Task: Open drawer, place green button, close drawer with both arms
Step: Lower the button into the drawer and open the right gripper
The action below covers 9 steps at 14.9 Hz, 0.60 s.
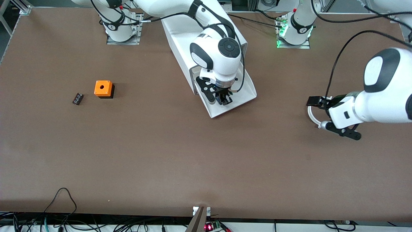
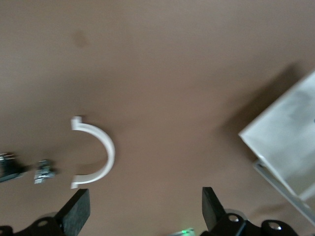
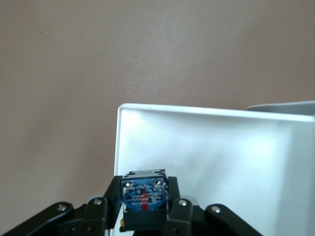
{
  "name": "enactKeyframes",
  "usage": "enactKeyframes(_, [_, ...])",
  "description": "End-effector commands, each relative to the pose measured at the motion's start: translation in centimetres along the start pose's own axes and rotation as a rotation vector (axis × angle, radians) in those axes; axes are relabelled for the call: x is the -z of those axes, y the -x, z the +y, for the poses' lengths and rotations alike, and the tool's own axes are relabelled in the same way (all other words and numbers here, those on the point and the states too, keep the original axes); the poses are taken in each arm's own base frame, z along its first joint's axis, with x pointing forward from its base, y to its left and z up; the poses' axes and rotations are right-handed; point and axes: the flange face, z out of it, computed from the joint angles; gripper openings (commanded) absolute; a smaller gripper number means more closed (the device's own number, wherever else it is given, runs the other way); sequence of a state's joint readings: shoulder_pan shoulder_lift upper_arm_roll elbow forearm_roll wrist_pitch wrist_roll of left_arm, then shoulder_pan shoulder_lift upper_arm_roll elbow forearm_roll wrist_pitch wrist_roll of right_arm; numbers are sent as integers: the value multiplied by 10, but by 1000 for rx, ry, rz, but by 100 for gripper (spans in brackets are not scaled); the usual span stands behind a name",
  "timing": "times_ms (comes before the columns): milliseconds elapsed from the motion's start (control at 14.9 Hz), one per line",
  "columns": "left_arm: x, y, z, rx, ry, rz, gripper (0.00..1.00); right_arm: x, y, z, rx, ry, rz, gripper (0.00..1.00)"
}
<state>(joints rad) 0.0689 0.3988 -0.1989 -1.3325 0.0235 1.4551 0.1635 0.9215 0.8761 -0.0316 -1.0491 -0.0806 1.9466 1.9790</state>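
The drawer (image 1: 248, 91) stands pulled out of the white cabinet (image 1: 180, 42), a shallow white tray with a low front lip. My right gripper (image 1: 224, 98) is over the drawer, shut on the button (image 1: 225, 99). In the right wrist view the gripper (image 3: 145, 209) clamps the button (image 3: 143, 195) by its sides. Its blue block base faces the camera and its green cap is hidden. The drawer's white floor (image 3: 221, 157) lies under it. My left gripper (image 1: 322, 111) hangs open and empty over the table at the left arm's end; its open fingers also show in the left wrist view (image 2: 145, 211).
A white C-shaped ring (image 1: 311, 115) lies on the table under the left gripper and shows in the left wrist view (image 2: 101, 152). An orange cube with a hole (image 1: 103, 88) and a small black part (image 1: 77, 98) sit toward the right arm's end.
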Motion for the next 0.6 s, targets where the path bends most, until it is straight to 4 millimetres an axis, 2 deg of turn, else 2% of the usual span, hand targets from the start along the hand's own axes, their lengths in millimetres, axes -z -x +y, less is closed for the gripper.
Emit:
enactKeyframes(0, [51,8,-16,30,-126,99,100,-18,9,0,-33,-31,39,0])
enactKeyframes(67, [63,6,-20,41,-135,149,100,-23,13,0,-42,-40,36,0])
enactKeyframes(268, [66,6,-22,49,-144,162,100,-33,16,-1,-78,-54,26,0])
enactKeyframes(335, [66,5,-22,58,-140,167,100,-33,17,-2,-98,-62,21,7])
enactKeyframes(402, [66,5,-20,83,-132,170,100,-34,17,-2,-104,-63,20,24])
enactKeyframes(469, [66,5,-19,118,-125,173,100,-33,16,-3,-106,-65,18,48])
enactKeyframes(536, [66,5,-19,146,-123,173,100,-32,15,-4,-105,-70,17,99])
